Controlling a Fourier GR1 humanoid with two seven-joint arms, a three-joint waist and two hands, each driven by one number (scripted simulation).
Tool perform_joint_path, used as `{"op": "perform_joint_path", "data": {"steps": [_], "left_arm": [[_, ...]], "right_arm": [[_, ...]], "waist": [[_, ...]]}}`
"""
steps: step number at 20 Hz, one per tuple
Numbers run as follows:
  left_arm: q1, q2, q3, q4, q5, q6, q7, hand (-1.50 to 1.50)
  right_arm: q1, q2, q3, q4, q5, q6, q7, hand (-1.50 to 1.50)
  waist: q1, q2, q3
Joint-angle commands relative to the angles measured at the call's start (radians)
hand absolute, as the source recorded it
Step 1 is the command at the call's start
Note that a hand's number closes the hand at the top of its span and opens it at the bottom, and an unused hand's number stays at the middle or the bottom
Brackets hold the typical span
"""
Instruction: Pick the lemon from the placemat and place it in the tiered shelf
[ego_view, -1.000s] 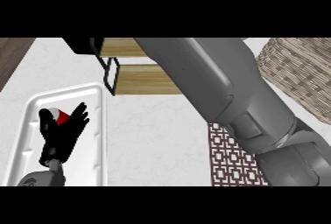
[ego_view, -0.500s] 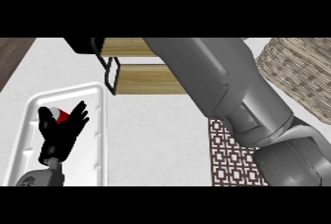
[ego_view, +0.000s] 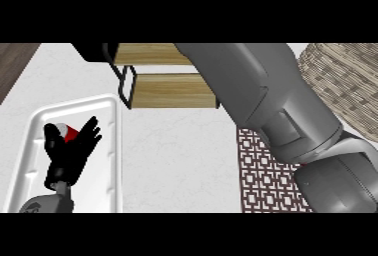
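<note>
We see our right arm (ego_view: 273, 115) stretched from the near right across the patterned placemat (ego_view: 262, 172) to the far left, where its hand (ego_view: 92, 51) sits at the top of the wooden tiered shelf (ego_view: 166, 90); we cannot tell how its fingers stand, and the lemon is not visible to us. Our left hand (ego_view: 68, 152) rests at the near left over a white tray (ego_view: 74, 107), fingers straight and spread, with something red (ego_view: 71, 132) behind them. A woven basket (ego_view: 343, 82) stands at the far right.

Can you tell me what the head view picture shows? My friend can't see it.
A big grey right arm reaches across the counter to a wooden tiered shelf; its hand is hidden at the top. At the left, the open left hand rests over a white tray, a red thing behind it. A patterned placemat and a wicker basket lie at the right.
</note>
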Motion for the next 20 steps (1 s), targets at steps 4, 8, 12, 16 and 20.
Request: {"op": "perform_joint_path", "data": {"steps": [4,8,12,16,20], "left_arm": [[0.011,-0.028,-0.031,-0.015,-0.028,0.020,-0.006,0.00],[0.016,-0.015,-0.016,-0.011,-0.015,0.005,-0.011,0.00],[-0.010,0.006,0.004,-0.027,0.003,-0.002,0.026,0.00],[-0.010,-0.009,0.005,-0.019,0.008,0.005,0.034,0.00],[-0.020,-0.003,0.022,0.055,-0.008,0.011,-0.019,0.00]], "right_arm": [[-0.020,0.010,-0.118,-0.017,-0.067,-0.172,0.045,-1.50],[0.036,0.024,-0.179,-0.076,-0.133,-0.269,-0.037,-1.50],[0.046,0.017,-0.253,-0.110,-0.209,-0.316,-0.083,-1.50],[0.007,0.001,-0.296,-0.142,-0.232,-0.386,-0.062,-1.50],[0.055,-0.041,-0.274,-0.157,-0.186,-0.455,-0.072,-1.50]], "waist": [[0.005,0.000,0.000],[0.001,-0.001,0.001],[0.001,0.000,0.001],[-0.006,-0.004,0.001],[-0.025,-0.008,0.001]]}}
